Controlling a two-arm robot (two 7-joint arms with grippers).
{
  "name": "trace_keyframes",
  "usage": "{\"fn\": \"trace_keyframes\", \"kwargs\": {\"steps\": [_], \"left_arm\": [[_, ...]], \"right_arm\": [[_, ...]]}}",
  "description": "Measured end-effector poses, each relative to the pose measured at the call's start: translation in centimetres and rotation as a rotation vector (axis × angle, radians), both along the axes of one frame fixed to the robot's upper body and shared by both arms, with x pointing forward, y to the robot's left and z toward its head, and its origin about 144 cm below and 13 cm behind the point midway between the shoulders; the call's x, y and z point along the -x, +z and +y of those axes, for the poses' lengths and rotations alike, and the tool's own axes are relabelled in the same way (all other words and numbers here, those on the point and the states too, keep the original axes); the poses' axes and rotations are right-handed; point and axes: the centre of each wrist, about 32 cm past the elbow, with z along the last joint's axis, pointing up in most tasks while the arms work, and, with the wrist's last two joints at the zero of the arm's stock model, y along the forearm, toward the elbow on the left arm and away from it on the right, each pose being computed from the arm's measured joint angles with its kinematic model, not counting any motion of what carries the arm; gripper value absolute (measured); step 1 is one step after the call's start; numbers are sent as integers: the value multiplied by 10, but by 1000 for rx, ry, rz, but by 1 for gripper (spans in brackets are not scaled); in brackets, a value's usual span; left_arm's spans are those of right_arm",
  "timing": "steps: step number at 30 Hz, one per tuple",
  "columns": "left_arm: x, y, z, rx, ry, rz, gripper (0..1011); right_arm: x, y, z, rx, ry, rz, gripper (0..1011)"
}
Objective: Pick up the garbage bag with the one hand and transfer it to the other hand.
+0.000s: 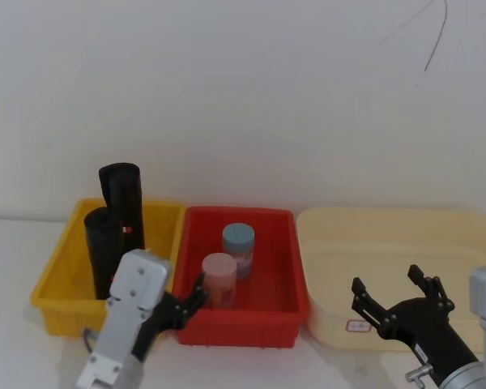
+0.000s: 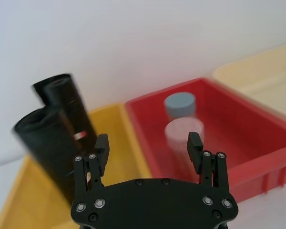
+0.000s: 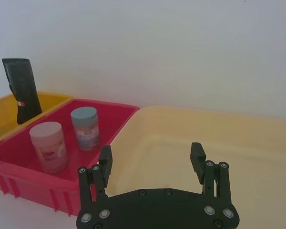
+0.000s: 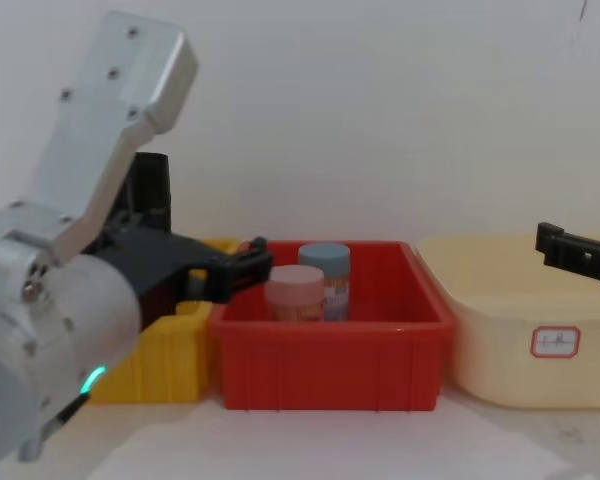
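The left gripper is hanging wide open and holding nothing near the yellow bin where the garbage bag is standing up, probably getting ready to grab it, while the right gripper is sitting open and empty by the cream bin.

Table: yellow bin, red bin, tub

Silver-grey arm with green light; black, silver-screwed fingers
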Motion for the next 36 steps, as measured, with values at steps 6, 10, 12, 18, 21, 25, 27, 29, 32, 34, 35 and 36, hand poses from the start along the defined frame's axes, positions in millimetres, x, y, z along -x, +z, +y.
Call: {"fn": "trace_keyframes", "kwargs": {"steps": [6,10,12,18,21,25,27,29,32,34,35,36], "left_arm": [[14,-1,10,-9,81,19,1001],[20,-2,18,-17,127,32,1001],[22,-2,21,-20,147,38,1001],[24,-2,29,-24,185,51,1001],[23,-1,32,-20,195,53,1001],[20,-2,34,-10,206,58,1001],[17,-2,35,-3,210,63,1001],[14,-2,37,8,210,64,1001],[10,-2,38,19,212,64,1001],[6,-2,39,31,211,63,1001],[4,-2,40,35,212,62,1001],[3,-2,40,39,213,62,1001]], "right_arm": [[0,0,0,0,0,0,1001],[0,0,0,0,0,0,1001],[0,0,0,0,0,0,1001],[0,0,0,0,0,0,1001],[0,0,0,0,0,0,1001],[0,0,0,0,0,0,1001],[0,0,0,0,0,0,1001],[0,0,0,0,0,0,1001],[0,0,0,0,0,0,1001],[0,0,0,0,0,0,1001],[0,0,0,0,0,0,1001],[0,0,0,0,0,0,1001]]}}
